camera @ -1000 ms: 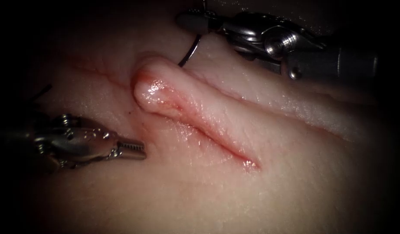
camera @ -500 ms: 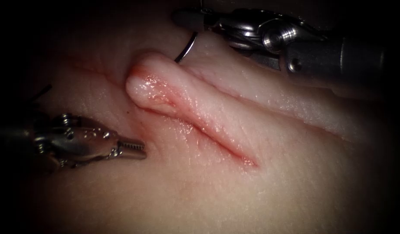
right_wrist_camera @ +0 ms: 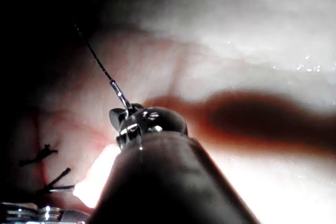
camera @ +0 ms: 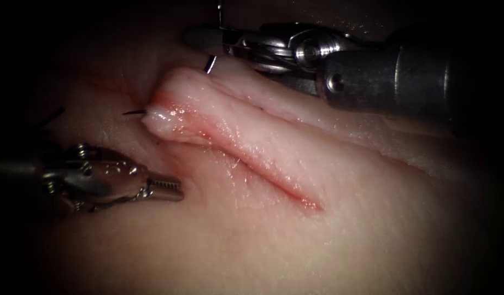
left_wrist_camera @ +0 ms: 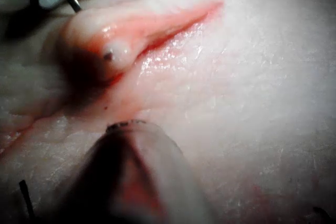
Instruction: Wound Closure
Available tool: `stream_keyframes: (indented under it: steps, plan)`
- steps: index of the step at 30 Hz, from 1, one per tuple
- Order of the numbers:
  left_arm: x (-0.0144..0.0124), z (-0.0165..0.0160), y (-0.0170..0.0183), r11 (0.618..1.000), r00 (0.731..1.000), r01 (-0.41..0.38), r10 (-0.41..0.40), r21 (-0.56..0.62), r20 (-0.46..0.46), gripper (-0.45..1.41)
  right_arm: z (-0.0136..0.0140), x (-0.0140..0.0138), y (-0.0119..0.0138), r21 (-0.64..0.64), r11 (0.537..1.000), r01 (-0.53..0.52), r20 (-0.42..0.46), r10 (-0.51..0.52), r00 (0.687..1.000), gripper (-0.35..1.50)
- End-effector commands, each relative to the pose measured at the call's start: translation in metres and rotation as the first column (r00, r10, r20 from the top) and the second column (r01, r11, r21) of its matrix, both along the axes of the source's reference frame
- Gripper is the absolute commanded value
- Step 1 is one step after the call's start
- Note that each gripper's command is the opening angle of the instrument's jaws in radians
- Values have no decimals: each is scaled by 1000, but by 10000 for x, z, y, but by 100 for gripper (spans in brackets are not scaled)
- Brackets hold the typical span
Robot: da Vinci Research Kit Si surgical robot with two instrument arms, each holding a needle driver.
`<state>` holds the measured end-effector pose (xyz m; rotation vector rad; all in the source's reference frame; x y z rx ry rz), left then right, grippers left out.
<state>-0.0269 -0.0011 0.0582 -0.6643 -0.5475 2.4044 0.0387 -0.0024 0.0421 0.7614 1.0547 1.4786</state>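
Note:
The cut point(camera: 263, 169) runs diagonally across the tissue point(camera: 317, 240), its right lip point(camera: 170, 109) raised and bulging. My right tool point(camera: 208, 38) is shut on the curved needle point(camera: 210, 64) near its tail, just above that lip. The needle passes through the right lip and its tip point(camera: 133, 112) pokes out at the lip's left end. Thread point(right_wrist_camera: 97, 56) trails from the needle's tail. My left tool point(camera: 167, 188) lies left of the cut, shut and holding nothing. In the left wrist view the tip point(left_wrist_camera: 108, 55) shows as a dark spot in the lip.
Red fluid point(camera: 309, 205) lines the cut down to its lower end. Cut thread ends point(right_wrist_camera: 37, 156) from earlier stitches lie on the tissue beyond the lip. The right tool's thick shaft point(camera: 394, 76) spans the upper right.
The right tool moved left and turned, driving the needle into the right lip; the tip has come out at the lip's left end. The lip shifted left. The left tool stayed still.

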Motion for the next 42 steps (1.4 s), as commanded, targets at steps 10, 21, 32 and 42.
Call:
stream_keyframes:
  steps: [10,21,32,42]
  plan:
    - [-5,6,-3,1000,1000,-1,1,1,1,7,15,13,0,118,993,29,-136,-12,991,52]
    - [-5,6,-4,1000,1000,-1,1,1,1,7,19,-13,28,-166,979,117,101,-101,990,118]
    - [-5,6,-4,1000,1000,-1,1,1,1,7,-6,-28,44,-453,770,450,380,-290,878,125]
    - [-4,5,-4,1000,1000,-2,2,2,-1,7,-12,5,28,-487,594,641,539,-373,755,138]
